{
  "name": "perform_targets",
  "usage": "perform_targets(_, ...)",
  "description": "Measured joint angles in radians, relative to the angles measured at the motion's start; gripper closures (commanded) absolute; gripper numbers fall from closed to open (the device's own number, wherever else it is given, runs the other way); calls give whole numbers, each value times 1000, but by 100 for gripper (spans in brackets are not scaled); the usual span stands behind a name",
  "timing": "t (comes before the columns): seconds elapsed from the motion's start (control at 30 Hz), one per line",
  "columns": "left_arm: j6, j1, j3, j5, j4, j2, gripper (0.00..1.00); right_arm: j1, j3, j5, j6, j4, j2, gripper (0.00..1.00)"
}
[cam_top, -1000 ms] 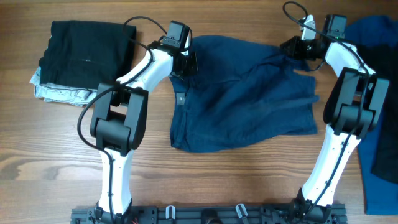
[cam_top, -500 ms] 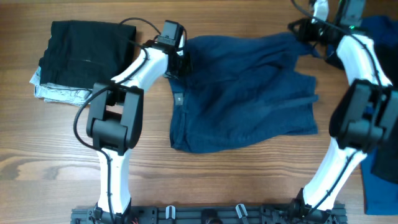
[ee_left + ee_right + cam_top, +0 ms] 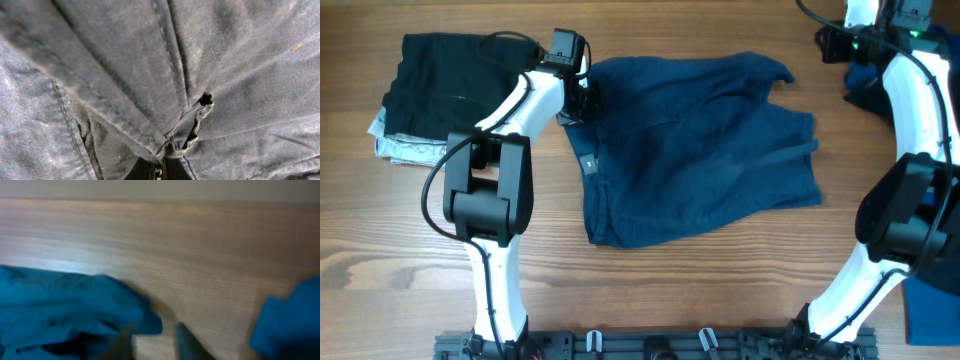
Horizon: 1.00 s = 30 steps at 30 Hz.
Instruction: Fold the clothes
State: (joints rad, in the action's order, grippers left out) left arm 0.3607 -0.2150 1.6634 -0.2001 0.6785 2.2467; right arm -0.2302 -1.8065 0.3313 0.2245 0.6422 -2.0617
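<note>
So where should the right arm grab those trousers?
Probably the top-right corner of the trousers, coming from the right: it pokes out as a loose flap nearest the open right gripper, opposite the corner the left gripper pinches.

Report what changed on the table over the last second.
The left claw, shut on the far left corner of the navy trousers, dragged that corner left, and the whole garment slid left with it. The right claw let go of the far right corner, opened, and swung away toward the far right. The folded black pile at the left stayed put.
</note>
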Motion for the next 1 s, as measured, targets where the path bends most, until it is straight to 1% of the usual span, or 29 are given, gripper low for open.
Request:
perform_targets(0.03, 0, 0, 0, 2, 0, 0, 96, -2, 0, -9, -10, 12, -1, 44)
perform_targets(0.17, 0, 0, 0, 2, -1, 0, 96, -8, 0, -15, -56, 13, -26, 45)
perform_targets(0.27, 0, 0, 0, 2, -1, 0, 96, -8, 0, -9, -119, 5, -74, 45)
perform_targets(0.37, 0, 0, 0, 2, -1, 0, 96, -8, 0, 40, -162, 0, -142, 44)
perform_targets(0.5, 0, 0, 0, 2, -1, 0, 96, -8, 1, 96, -240, -48, -214, 44)
perform_targets(0.73, 0, 0, 0, 2, 2, 0, 96, -8, 2, 230, -360, -140, -241, 44)
perform_targets(0.83, 0, 0, 0, 2, 3, 0, 96, -8, 2, 256, -408, -121, -241, 43)
perform_targets(0.9, 0, 0, 0, 2, 3, 0, 96, -8, 2, 256, -428, -87, -241, 39)
perform_targets(1.0, 0, 0, 0, 2, 3, 0, 96, -8, 2, 252, -445, -43, -243, 37)
